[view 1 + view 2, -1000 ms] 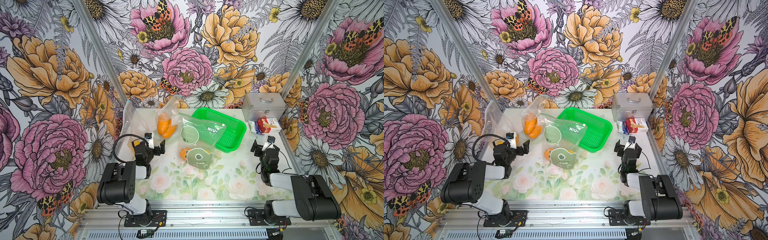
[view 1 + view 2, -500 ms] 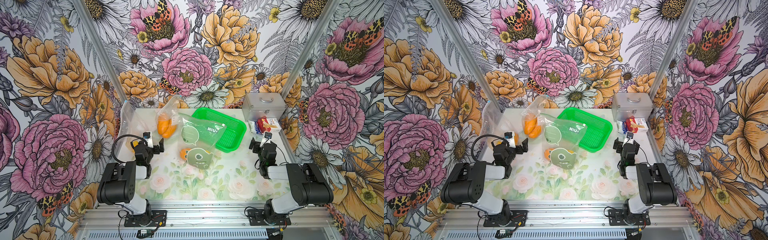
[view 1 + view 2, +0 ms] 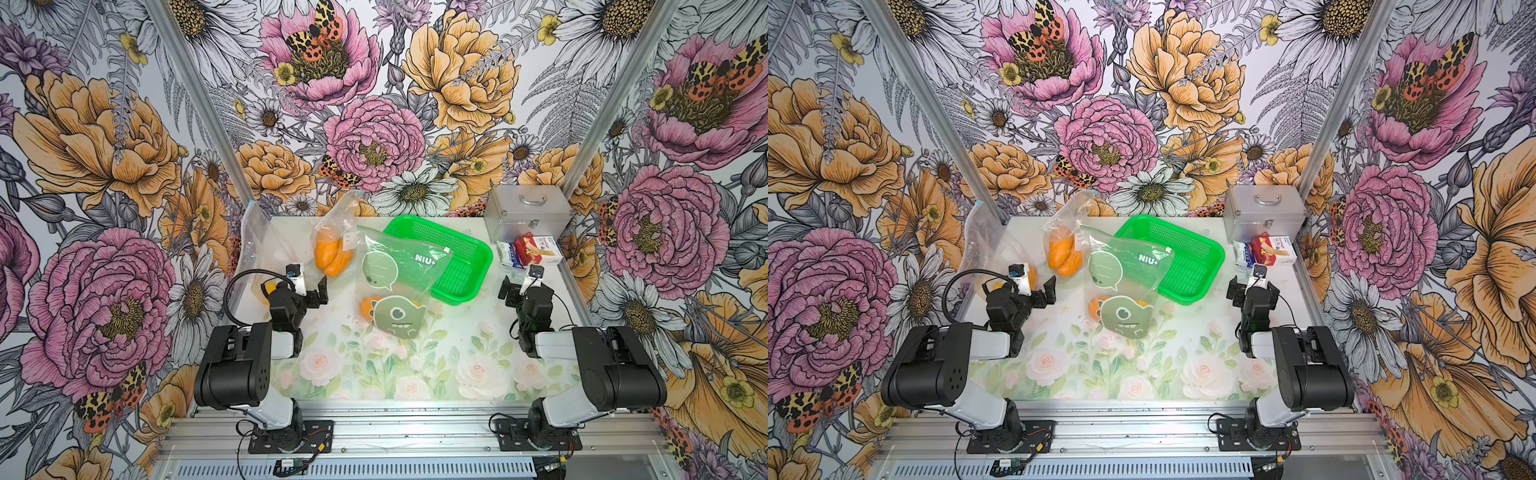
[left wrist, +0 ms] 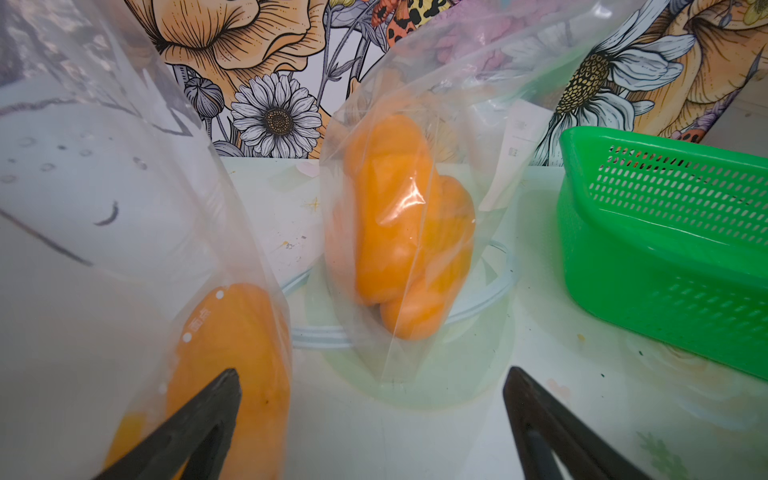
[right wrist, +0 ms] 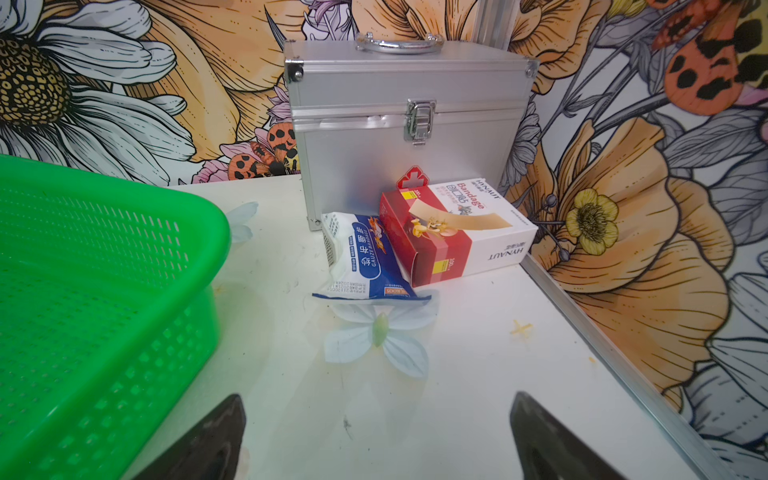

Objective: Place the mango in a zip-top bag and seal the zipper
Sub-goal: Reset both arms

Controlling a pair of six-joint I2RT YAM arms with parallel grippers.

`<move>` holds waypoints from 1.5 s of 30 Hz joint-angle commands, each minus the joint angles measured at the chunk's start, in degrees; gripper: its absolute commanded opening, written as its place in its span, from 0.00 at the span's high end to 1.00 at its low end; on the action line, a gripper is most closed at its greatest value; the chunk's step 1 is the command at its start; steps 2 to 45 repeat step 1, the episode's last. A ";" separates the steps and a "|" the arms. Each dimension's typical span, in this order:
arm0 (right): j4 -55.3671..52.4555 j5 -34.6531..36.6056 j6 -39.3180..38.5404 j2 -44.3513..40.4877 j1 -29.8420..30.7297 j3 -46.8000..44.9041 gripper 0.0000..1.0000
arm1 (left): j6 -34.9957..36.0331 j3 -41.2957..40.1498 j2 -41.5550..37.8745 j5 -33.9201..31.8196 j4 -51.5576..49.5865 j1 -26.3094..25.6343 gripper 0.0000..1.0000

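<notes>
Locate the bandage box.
In a top view the bandage box lies at the table's far right, in front of the silver case, with the gauze pack beside it.

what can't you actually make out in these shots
- orange fruit in the printed bag: both top views, the monster print covers most of it.
- bagged fruit beside the left fingers: left wrist view, frame edge cuts it off; top views, the left arm hides most.
- printed bag's zipper, sealed or not: too small in top views.
</notes>
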 commanded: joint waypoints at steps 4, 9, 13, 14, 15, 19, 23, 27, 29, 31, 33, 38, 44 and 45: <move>-0.23 0.77 -0.72 0.10 0.49 0.95 0.01 | -0.42 0.24 -0.44 -1.65 0.88 -0.42 0.01; -0.23 0.77 -0.72 0.10 0.49 0.95 0.01 | -0.42 0.24 -0.44 -1.65 0.88 -0.42 0.01; -0.23 0.77 -0.72 0.10 0.49 0.95 0.01 | -0.42 0.24 -0.44 -1.65 0.88 -0.42 0.01; -0.23 0.77 -0.72 0.10 0.49 0.95 0.01 | -0.42 0.24 -0.44 -1.65 0.88 -0.42 0.01; -0.23 0.77 -0.72 0.10 0.49 0.95 0.01 | -0.42 0.24 -0.44 -1.65 0.88 -0.42 0.01; -0.23 0.77 -0.72 0.10 0.49 0.95 0.01 | -0.42 0.24 -0.44 -1.65 0.88 -0.42 0.01; -0.23 0.77 -0.72 0.10 0.49 0.95 0.01 | -0.42 0.24 -0.44 -1.65 0.88 -0.42 0.01; -0.23 0.77 -0.72 0.10 0.49 0.95 0.01 | -0.42 0.24 -0.44 -1.65 0.88 -0.42 0.01; -0.23 0.77 -0.72 0.10 0.49 0.95 0.01 | -0.42 0.24 -0.44 -1.65 0.88 -0.42 0.01; -0.23 0.77 -0.72 0.10 0.49 0.95 0.01 | -0.42 0.24 -0.44 -1.65 0.88 -0.42 0.01; -0.23 0.77 -0.72 0.10 0.49 0.95 0.01 | -0.42 0.24 -0.44 -1.65 0.88 -0.42 0.01; -0.23 0.77 -0.72 0.10 0.49 0.95 0.01 | -0.42 0.24 -0.44 -1.65 0.88 -0.42 0.01; -0.23 0.77 -0.72 0.10 0.49 0.95 0.01 | -0.42 0.24 -0.44 -1.65 0.88 -0.42 0.01; -0.23 0.77 -0.72 0.10 0.49 0.95 0.01 | -0.42 0.24 -0.44 -1.65 0.88 -0.42 0.01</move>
